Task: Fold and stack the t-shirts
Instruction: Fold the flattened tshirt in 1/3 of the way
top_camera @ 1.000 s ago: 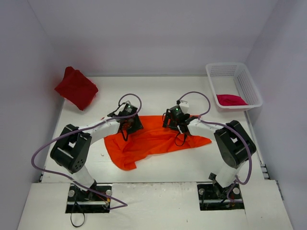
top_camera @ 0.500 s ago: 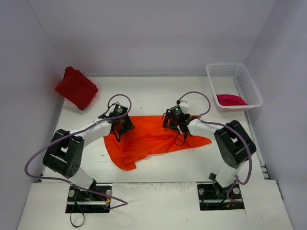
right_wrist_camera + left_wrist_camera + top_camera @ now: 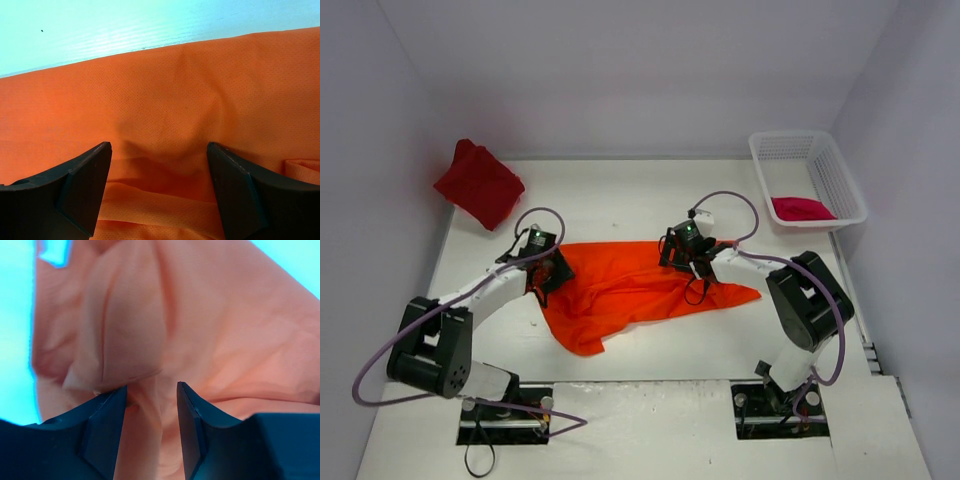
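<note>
Far off in the left back corner, the dark red cloth t-shirt (image 3: 480,185) sits in a soft lump against the wall. Next comes the left gripper (image 3: 151,386). Its two black fingers are part open over a bunched-up fold at the left edge of the bright orange cloth t-shirt (image 3: 640,290). That shirt lies spread out but wrinkly in the middle of the white table (image 3: 650,195), between both arms. Over its back edge hangs the right gripper (image 3: 159,145). Its fingers are wide apart, with flat cloth under them and nothing pinched. Last, on the right, the white plastic mesh basket (image 3: 835,178) holds the crimson-pink cloth t-shirt (image 3: 802,208), all scrunched.

I think the orange shirt is light, floppy and thin. It will sag and slide, not stay stiff. One pinch will only drag a corner. So it looks best to grab it at two far-apart spots, like an edge or a corner on each side, and pull it flat before folding.
</note>
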`<state>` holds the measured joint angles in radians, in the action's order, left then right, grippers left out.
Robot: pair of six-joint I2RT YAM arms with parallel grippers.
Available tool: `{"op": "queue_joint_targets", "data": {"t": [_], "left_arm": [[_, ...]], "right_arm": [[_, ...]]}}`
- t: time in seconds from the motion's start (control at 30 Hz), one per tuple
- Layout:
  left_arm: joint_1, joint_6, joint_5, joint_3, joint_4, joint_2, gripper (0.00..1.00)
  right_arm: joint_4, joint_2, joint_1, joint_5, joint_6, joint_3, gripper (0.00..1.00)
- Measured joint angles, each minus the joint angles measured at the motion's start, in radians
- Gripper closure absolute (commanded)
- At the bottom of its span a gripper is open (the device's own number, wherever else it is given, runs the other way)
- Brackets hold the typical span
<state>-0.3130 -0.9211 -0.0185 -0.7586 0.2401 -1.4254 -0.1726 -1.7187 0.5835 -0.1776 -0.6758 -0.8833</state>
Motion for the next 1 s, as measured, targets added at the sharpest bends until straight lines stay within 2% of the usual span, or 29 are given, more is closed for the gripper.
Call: {"op": "queue_joint_targets", "data": {"t": [0.23,0.6,0.8,1.0], "left_arm": [[0.066,0.032,-0.011,0.063,0.053,0.138,0.61],[0.100,0.055,-0.013,0.089,0.122,0.269,0.61],[0.105,0.053,-0.045,0.085,0.111,0.246,0.61],[0.102,0.053,-0.075,0.002,0.092,0.161,0.61]], "right_arm": [[0.000,0.000,0.000,0.001,0.002,0.000,0.27],[-0.001,0.000,0.002,0.001,0.002,0.000,0.27],[-0.003,0.000,0.005,0.001,0.002,0.001,0.27],[-0.011,0.008,0.007,0.000,0.000,0.013,0.27]]}}
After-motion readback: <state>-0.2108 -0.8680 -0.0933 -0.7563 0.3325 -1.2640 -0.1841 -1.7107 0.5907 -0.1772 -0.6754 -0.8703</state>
